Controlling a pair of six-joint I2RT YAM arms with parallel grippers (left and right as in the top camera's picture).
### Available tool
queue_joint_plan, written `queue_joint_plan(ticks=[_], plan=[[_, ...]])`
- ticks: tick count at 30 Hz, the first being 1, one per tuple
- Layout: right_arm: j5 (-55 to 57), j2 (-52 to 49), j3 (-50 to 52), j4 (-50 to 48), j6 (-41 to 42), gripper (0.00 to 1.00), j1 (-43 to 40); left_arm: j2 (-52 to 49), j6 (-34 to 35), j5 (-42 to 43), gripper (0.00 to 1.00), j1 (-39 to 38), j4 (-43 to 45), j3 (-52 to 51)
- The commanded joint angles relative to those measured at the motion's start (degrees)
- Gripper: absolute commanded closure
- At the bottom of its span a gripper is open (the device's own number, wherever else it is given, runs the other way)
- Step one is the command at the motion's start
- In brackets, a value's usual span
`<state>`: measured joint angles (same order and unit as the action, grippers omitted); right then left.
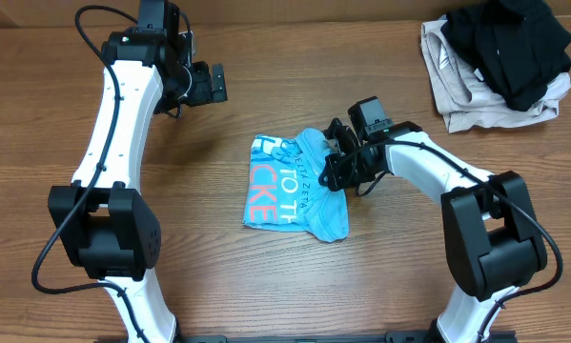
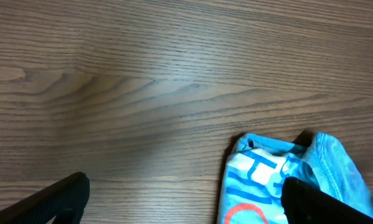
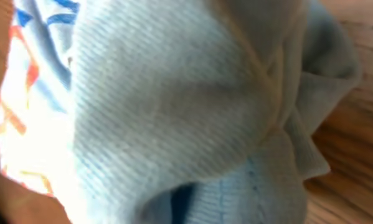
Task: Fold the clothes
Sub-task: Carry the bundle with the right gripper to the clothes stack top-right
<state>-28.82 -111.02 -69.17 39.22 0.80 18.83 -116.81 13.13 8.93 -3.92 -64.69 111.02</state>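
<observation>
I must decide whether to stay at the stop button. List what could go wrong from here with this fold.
1. The right gripper is shut on a bunched part of the t-shirt; it may hold several layers, so a pull could drag the whole bundle instead of folding it.
2. The left gripper stands open, clear of the t-shirt, so nothing pins it; it may slide on the table.

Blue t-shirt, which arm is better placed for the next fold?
Right, likely: the right gripper is shut on the t-shirt; the left gripper hangs open over the table, apart from it.
</observation>
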Motion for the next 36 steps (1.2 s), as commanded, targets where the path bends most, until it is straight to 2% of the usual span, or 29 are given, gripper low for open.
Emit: queue_joint_plan(ticks=[1,10,16,26,36], plan=[[-7.56,-0.2,-3.85,0.52,-1.31,0.96,-1.49,-0.09,-1.31,-0.37,0.0,0.2,0.13,-0.02],[-23.63,1.51,-14.21,4.81,-0.59,0.96,-7.06,-0.09,-1.33,-0.42,0.0,0.2,0.07,-0.04],[-23.8,3.3,-19.45,9.42,-0.13,0.96,-9.53,-0.09,-1.33,-0.39,0.0,0.2,0.02,-0.04],[-23.78,3.34,-25.33,11.74,1.36,0.96,-10.78,-0.09,-1.33,-0.42,0.0,0.2,-0.02,-0.04],[-17.77,3.34,-40.96,21.24,1.36,0.96,-15.69,-0.09,-1.33,-0.5,0.0,0.2,-0.28,-0.02]])
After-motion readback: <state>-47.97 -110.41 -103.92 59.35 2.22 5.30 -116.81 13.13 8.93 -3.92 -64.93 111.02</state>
